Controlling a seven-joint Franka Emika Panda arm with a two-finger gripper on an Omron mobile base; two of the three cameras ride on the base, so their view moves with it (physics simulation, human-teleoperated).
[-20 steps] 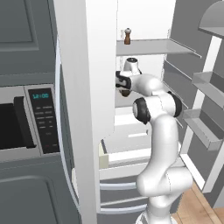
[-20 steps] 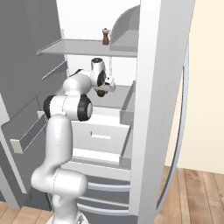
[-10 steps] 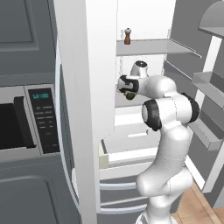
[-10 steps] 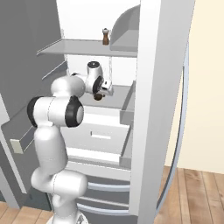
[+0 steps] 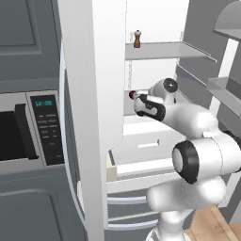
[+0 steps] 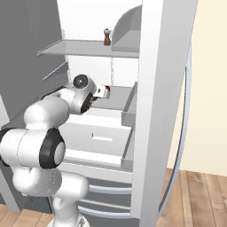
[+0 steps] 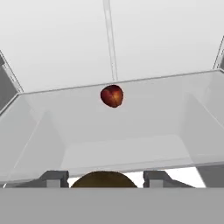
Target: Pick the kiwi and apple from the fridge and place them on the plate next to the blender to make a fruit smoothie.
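Gripper [image 7: 104, 178] is inside the fridge [image 5: 155, 28], fingers [image 7: 54, 178] clamped either side of the kiwi [image 7: 104, 179], which sits at 6 o'clock in hand view. Apple [image 7: 112, 96] lies on the shelf [image 7: 144, 118] w/ nothing touching it, at 12 o'clock from the kiwi, near the back wall. From the left base view the apple shows just at 10 o'clock of the gripper. Pepper mill [image 5: 137, 39] stands upright on the top shelf [image 5: 164, 49].

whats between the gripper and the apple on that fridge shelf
Bare grey shelf lies between the gripper, which has the kiwi between its fingertips, and the apple, seen in the hand view.
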